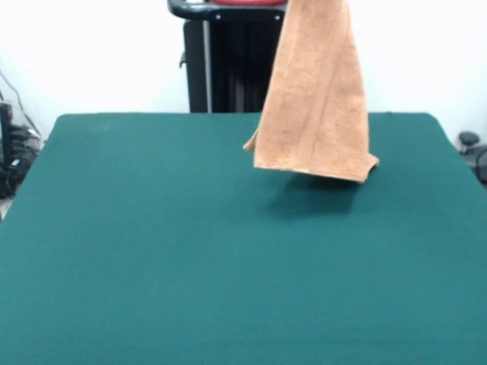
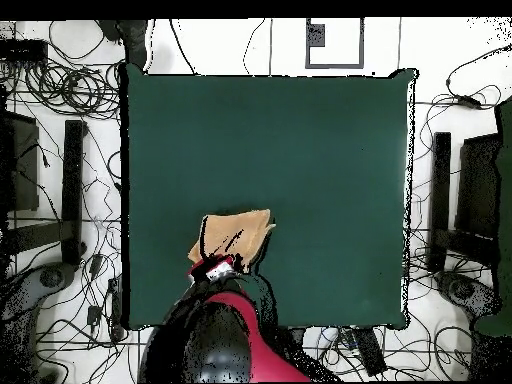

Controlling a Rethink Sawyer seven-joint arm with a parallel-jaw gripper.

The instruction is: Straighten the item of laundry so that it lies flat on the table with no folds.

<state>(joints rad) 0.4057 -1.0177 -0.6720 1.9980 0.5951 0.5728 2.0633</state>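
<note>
The light orange-tan towel hangs in the air from the top edge of the front view, over the far right part of the green table. Its lower hem floats just above the cloth and casts a shadow below it. What holds its top is out of the front view. In the overhead view the towel shows as a small bunched shape near the table's bottom left, right at my gripper, which is shut on its top. The red and black arm comes in from the bottom.
The black pedestal stands behind the table's far edge. Cables and black stands lie on the floor around the table.
</note>
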